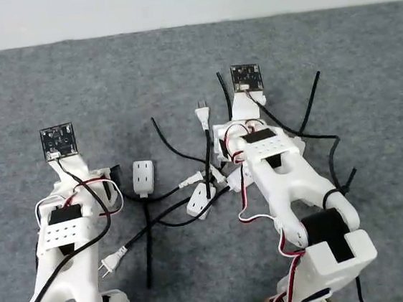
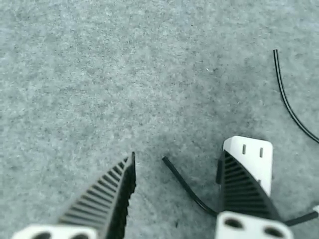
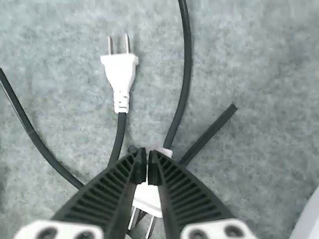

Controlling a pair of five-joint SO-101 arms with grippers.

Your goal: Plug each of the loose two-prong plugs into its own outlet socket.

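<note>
On coarse grey carpet [image 1: 50,80], open toward the far wall [image 1: 171,3], the left gripper [image 2: 177,160] stands released, its ribbed black fingers [image 2: 117,196] spread beside a flat white outlet socket [image 2: 253,152]. The right gripper [image 3: 146,154] is clenched above one white plug [image 3: 147,198]; whether it pinches it cannot be told. Another two-prong plug [image 3: 119,67] lies just ahead among glossy black cables [image 3: 186,59].

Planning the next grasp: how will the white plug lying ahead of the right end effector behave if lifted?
The plug looks small and rigid, so probably light. Its black cord curves loosely over the carpet, so it will likely trail floppily and tug. Lying flat, it shouldn't roll.
</note>
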